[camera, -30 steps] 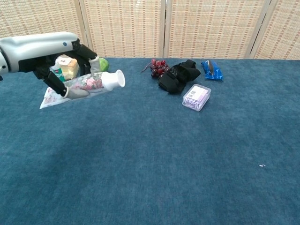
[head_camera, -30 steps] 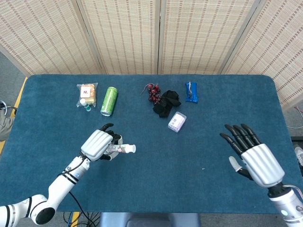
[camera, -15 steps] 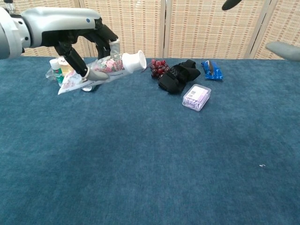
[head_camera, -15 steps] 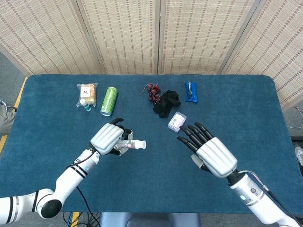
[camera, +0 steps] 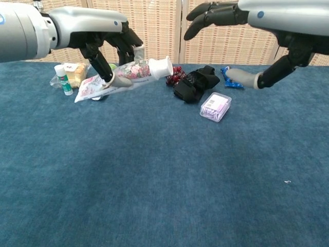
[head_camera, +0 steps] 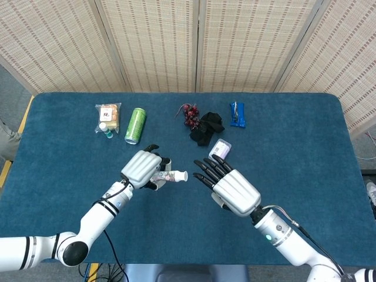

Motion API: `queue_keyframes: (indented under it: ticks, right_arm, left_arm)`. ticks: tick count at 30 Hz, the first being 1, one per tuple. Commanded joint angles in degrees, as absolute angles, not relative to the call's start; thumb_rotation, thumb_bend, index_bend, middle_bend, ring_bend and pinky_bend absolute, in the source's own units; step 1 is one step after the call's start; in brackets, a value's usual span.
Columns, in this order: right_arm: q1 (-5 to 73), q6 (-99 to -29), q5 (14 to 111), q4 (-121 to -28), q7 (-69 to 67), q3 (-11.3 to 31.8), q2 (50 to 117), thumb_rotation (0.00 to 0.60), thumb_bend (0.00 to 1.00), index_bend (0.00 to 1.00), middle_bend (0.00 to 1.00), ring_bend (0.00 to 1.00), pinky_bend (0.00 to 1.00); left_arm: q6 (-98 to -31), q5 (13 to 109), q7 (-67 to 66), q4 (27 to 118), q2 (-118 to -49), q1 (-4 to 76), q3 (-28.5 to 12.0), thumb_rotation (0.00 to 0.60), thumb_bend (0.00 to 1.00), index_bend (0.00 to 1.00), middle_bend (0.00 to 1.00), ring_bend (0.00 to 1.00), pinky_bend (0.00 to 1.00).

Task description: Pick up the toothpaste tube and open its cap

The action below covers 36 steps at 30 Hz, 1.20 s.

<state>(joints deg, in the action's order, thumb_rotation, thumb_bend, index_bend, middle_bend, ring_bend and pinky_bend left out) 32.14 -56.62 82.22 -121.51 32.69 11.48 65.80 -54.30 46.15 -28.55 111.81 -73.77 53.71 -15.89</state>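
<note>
My left hand (head_camera: 143, 168) (camera: 105, 43) holds the toothpaste tube (camera: 121, 78) in the air above the table, gripping it around the middle. The flowered tube points its white cap (head_camera: 181, 175) (camera: 161, 67) to the right, toward my right hand. My right hand (head_camera: 232, 187) (camera: 241, 15) hovers open a short way right of the cap, fingers spread and stretched toward it, holding nothing. A small gap separates its fingertips (head_camera: 198, 170) from the cap.
Along the far side of the blue table (head_camera: 294, 147) lie a snack bag with a small bottle (head_camera: 107, 117), a green can (head_camera: 136, 124), red grapes (head_camera: 190, 113), a black cloth (head_camera: 207, 128), a clear box (head_camera: 219, 151) and a blue packet (head_camera: 237, 114).
My left hand has lifted the tube and carried it right, toward the middle. My right hand has swept in from the right edge to just beside the cap.
</note>
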Motion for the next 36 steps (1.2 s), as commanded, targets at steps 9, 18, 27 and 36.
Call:
queue_keyframes:
  ticks: [9, 18, 27, 36]
  right_arm:
    - [35.9, -55.9, 78.2, -119.2, 37.1, 10.7, 71.1, 0.600, 0.40, 0.18, 0.00, 0.00, 0.00]
    - [37.7, -56.3, 75.2, -118.2, 38.9, 9.8, 72.9, 0.600, 0.39, 0.18, 0.00, 0.00, 0.00]
    - [39.1, -56.7, 73.2, -117.1, 39.5, 9.0, 73.8, 0.600, 0.39, 0.18, 0.00, 0.00, 0.00]
    - [40.0, -57.5, 71.6, -116.4, 39.8, 8.5, 74.1, 0.600, 0.39, 0.18, 0.00, 0.00, 0.00]
  left_arm:
    - [-56.8, 41.3, -31.7, 112.2, -75.4, 57.4, -14.8, 0.600, 0.34, 0.55, 0.70, 0.43, 0.11]
    - [-58.1, 40.1, -32.0, 112.6, -75.5, 58.6, -14.2, 0.600, 0.34, 0.55, 0.70, 0.43, 0.11]
    - [-59.0, 39.3, -32.2, 112.8, -75.6, 59.6, -13.8, 0.600, 0.34, 0.55, 0.70, 0.43, 0.11]
    - [-59.3, 39.1, -31.6, 113.1, -75.3, 60.0, -13.4, 0.600, 0.34, 0.55, 0.70, 0.43, 0.11]
